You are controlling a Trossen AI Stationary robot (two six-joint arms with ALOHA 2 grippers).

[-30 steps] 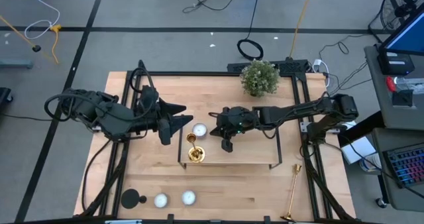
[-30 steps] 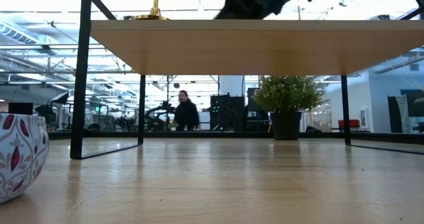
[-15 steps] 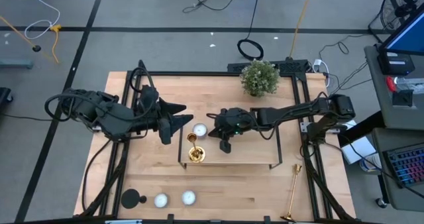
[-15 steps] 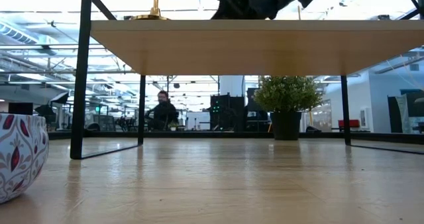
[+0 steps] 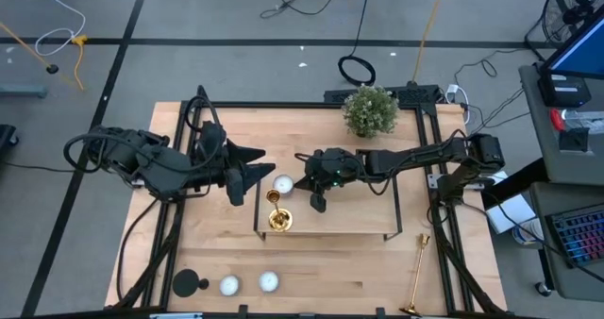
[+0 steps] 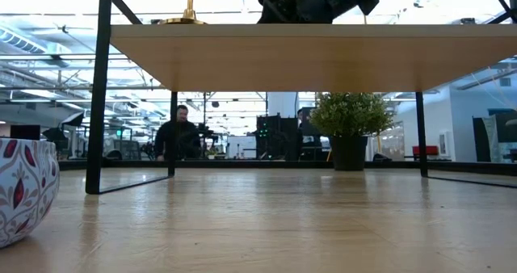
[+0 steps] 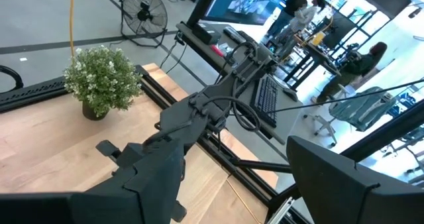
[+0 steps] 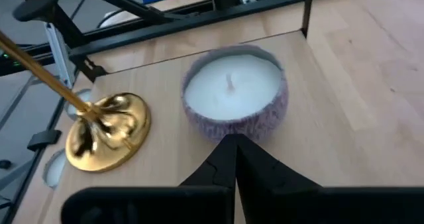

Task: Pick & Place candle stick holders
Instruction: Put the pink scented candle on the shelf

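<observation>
Leftward is where the right gripper (image 5: 318, 204) has crept since a second ago, closing on the white candle while the left arm has not moved. Nearest, along the table's (image 5: 349, 281) front edge, stand the black candle holder (image 5: 189, 283) at the left, with two small white candles (image 5: 249, 283) beside it, and a gold candlestick (image 5: 416, 274) lying flat at the right. On the wooden stand (image 5: 354, 220) an upright gold candlestick (image 5: 277, 219) sits at the left end. Just beyond it is a white candle in a grey cup (image 8: 234, 92), and the right gripper hovers over the stand right beside that candle, its fingers (image 8: 233, 159) pressed together and holding nothing. The left gripper (image 5: 262, 173) hangs left of the stand with its fingers spread apart and empty. Farthest back, a potted plant (image 5: 369, 110) stands at the table's rear edge.
</observation>
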